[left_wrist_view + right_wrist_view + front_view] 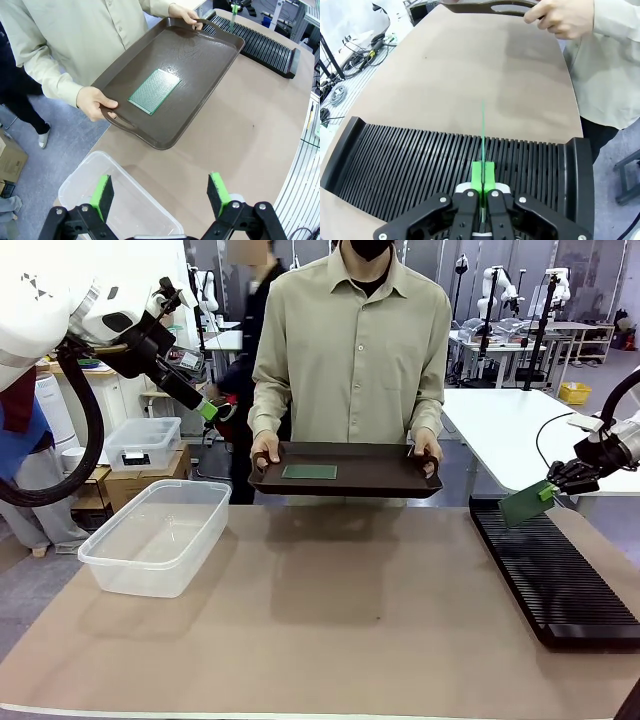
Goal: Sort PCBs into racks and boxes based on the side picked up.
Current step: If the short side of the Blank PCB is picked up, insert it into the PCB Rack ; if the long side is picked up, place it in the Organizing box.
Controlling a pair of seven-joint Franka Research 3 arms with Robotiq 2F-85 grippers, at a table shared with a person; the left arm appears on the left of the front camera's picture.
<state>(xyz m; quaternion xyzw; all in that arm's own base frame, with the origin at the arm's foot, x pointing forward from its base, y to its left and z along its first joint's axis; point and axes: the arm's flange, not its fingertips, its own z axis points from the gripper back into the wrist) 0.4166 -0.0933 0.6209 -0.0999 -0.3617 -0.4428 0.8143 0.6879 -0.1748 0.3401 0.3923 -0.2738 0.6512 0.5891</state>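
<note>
The right gripper pinches one board edge-on just above the rack; if tilted, it could miss a slot and jam. The left gripper hangs wide open, with the tub below it. A second board lies on the person's tray above the tan table, with lab benches behind.

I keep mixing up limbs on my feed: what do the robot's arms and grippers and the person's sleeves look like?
The left arm and right arm are white rounded shells; the left carries small black marks and a thick black hose. The left gripper and right gripper are black, bolted, with green pads. The person's sleeves are long, beige.
</note>
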